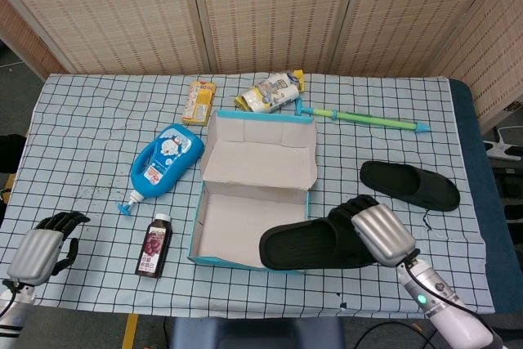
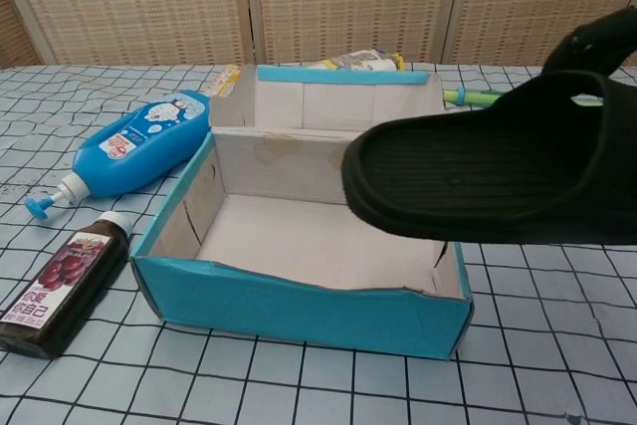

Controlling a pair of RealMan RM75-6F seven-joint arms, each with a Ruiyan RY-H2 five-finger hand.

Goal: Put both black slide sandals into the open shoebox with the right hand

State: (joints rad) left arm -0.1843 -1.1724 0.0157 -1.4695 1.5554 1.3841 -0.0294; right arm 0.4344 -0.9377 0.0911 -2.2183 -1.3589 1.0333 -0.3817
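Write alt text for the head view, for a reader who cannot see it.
The robot's right hand holds a black slide sandal over the near right corner of an open blue shoebox on a checked tablecloth, while the second sandal lies to the right. A blue pump bottle and dark juice bottle lie left of the box; the left hand hovers at the near left edge.

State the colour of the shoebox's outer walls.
Bright blue on the shoebox outer walls; the inside is plain white card. Chest view shows it best.

I'm working in a staged test room: woven folding screens (image 1: 270, 10) behind a table (image 1: 90, 128) under checked cloth.
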